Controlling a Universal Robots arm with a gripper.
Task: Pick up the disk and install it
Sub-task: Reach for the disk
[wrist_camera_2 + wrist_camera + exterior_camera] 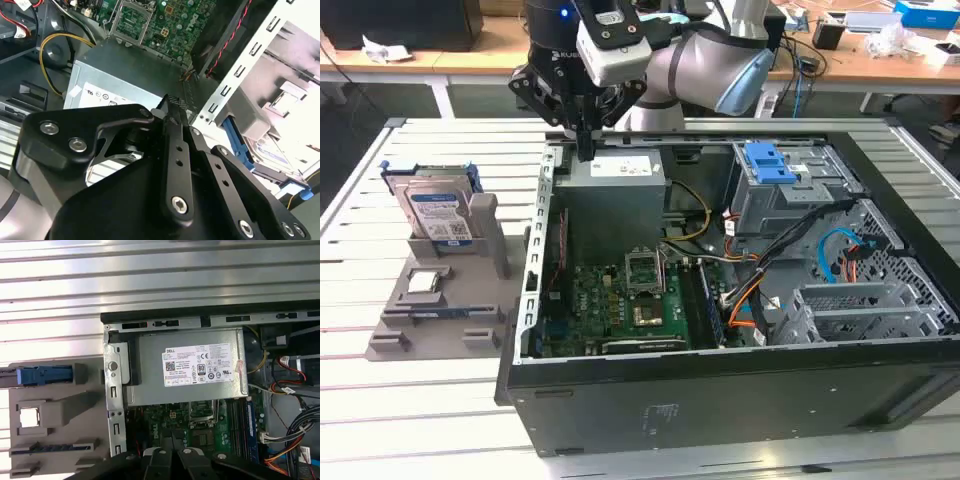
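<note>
One black gripper (585, 148), jaws closed on nothing, hangs over the far corner, at the exterior view's left, of one open black computer case (720, 410). It is just above one grey metal power supply box (615, 195). One disk (435, 215), a silver hard drive in a blue plastic carrier, stands upright in one grey plastic fixture (470, 300) on the white slatted worktop (410, 420). The fixture is to the exterior view's left of the case, and the disk is well apart from the gripper. One small square silver chip (425, 282) lies on the same fixture, nearer than the disk. One blue-topped grey drive cage (770, 165) sits inside the case, far and towards the exterior view's right.
</note>
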